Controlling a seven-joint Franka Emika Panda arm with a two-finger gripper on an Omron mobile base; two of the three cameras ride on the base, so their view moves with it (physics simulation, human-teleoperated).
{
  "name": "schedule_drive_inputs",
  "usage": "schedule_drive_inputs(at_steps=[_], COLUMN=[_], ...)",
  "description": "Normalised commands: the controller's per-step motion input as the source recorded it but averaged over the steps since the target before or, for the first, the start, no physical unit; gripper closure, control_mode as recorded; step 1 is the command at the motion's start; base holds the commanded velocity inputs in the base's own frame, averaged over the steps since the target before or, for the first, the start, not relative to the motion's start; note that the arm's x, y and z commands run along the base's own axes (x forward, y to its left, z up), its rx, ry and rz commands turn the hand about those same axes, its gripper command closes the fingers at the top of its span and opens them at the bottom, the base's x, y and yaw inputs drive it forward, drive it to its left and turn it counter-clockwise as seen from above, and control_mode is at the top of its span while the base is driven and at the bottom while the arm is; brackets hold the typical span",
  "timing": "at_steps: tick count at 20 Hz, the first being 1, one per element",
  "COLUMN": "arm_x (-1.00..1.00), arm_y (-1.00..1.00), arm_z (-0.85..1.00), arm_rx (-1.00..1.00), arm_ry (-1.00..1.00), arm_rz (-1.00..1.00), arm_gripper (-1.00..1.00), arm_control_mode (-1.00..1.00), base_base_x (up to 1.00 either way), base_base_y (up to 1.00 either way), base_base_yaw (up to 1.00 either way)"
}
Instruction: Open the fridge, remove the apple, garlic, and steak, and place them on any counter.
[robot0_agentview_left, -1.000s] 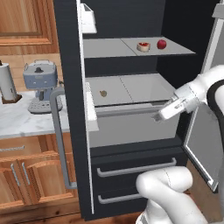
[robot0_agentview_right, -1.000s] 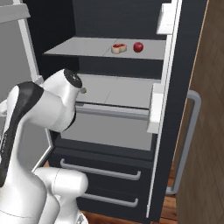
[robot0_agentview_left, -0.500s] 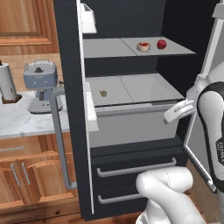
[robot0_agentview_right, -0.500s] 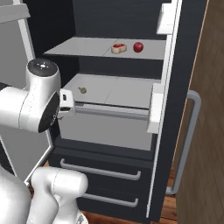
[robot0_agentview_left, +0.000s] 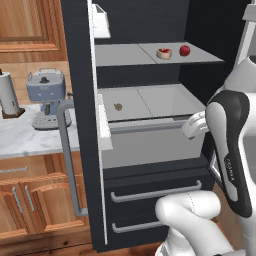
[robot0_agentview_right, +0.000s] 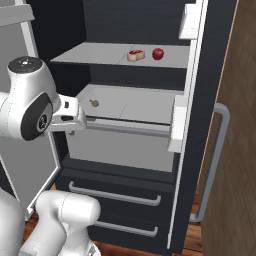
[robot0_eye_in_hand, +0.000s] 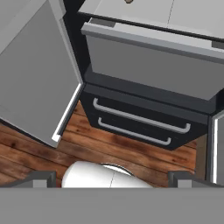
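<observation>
In the left base view, the counter (robot0_agentview_left: 22, 137) lies at far left, carrying a paper towel roll (robot0_agentview_left: 9, 100) and a blue-grey espresso machine (robot0_agentview_left: 46, 97). The fridge (robot0_agentview_left: 82, 150) stands with both doors swung open. The garlic (robot0_agentview_left: 118, 106) rests on the middle shelf, toward its left side. On the upper shelf, the steak (robot0_agentview_left: 163, 53) lies just beside the apple (robot0_agentview_left: 184, 50), which sits to its right. The gripper (robot0_eye_in_hand: 111, 177) is released, its dark finger tips spread wide apart with nothing between them. The hand view looks down on the two lower drawers (robot0_eye_in_hand: 140, 120) and the wooden floor (robot0_eye_in_hand: 39, 148).
</observation>
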Motion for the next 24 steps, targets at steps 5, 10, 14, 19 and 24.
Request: schedule_drive_inputs(at_steps=[5, 10, 14, 19, 24], arm_x=[-0.31, -0.24, -0.2, -0.07, 0.0], arm_y=[-0.02, -0.03, 0.0, 0.0, 0.0], arm_z=[0.13, 0.25, 0.23, 0.21, 0.27], arm_rx=[0.0, 0.0, 0.0, 0.0, 0.0], arm_ry=[-0.12, -0.31, -0.49, -0.43, -0.16], arm_rz=[-0.11, -0.07, -0.04, -0.01, -0.04], arm_gripper=[-1.0, -1.0, -1.0, -1.0, -1.0], arm_control_mode=[-1.0, -1.0, -1.0, -1.0, -1.0], base_base_x=[0.0, 0.0, 0.0, 0.0, 0.0], base_base_y=[0.0, 0.0, 0.0, 0.0, 0.0], base_base_yaw=[0.0, 0.0, 0.0, 0.0, 0.0])
